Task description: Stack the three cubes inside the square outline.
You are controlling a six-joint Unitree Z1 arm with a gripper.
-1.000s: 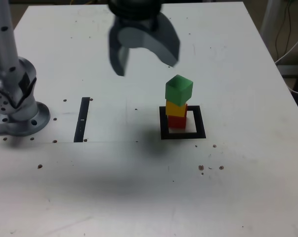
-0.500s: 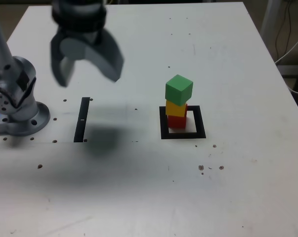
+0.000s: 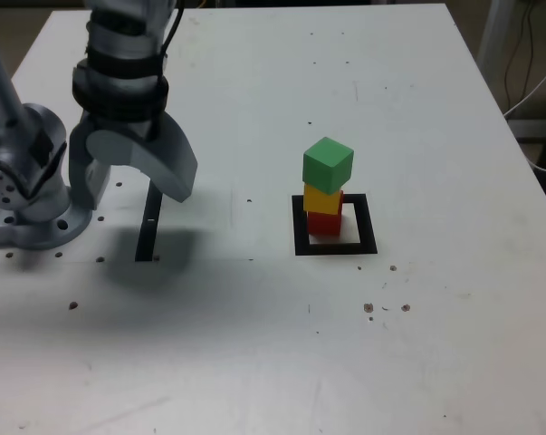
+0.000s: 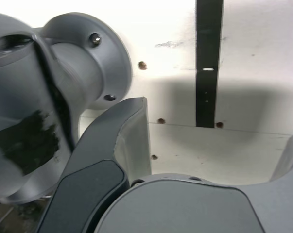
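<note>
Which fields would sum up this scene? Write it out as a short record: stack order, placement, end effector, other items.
stack, top to bottom: green cube, yellow cube, red cube
placement: red cube inside the black square outline
end effector: open, nothing between its jaws
end effector position: above the table, toward the exterior view's left, away from the stack
other items: narrow black strip; arm base
task state: all three cubes stacked

Grey rounded arm base [image 4: 100,60], round dark screws [image 4: 95,39]
</note>
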